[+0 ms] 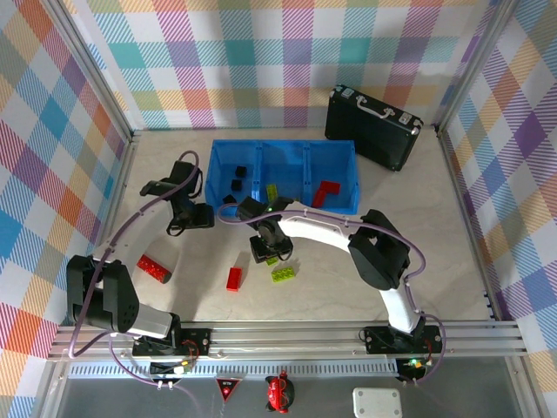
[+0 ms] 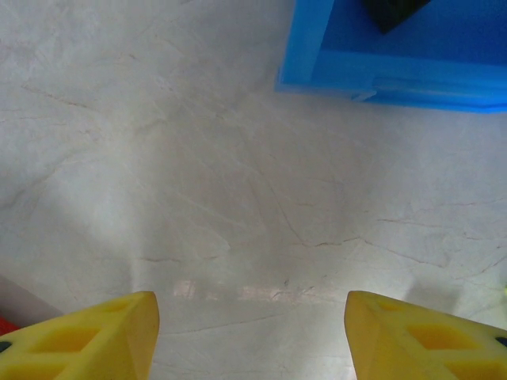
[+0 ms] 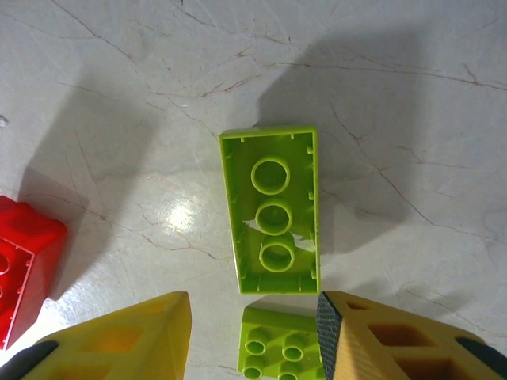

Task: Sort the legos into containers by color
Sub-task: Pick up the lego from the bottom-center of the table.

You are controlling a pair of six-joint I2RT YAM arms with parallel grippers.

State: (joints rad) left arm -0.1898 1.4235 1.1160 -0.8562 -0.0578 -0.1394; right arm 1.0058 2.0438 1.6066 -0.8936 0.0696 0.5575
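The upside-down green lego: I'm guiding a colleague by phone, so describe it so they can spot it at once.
On the pale table, on the near side of the blue tray, look under the right claw. The lime-green lego lies just beyond it, beside another green lego and a red one. It alone shows its hollow underside with three round tubes.

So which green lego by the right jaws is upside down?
The lime brick with its hollow underside up; the one beside it shows studs.
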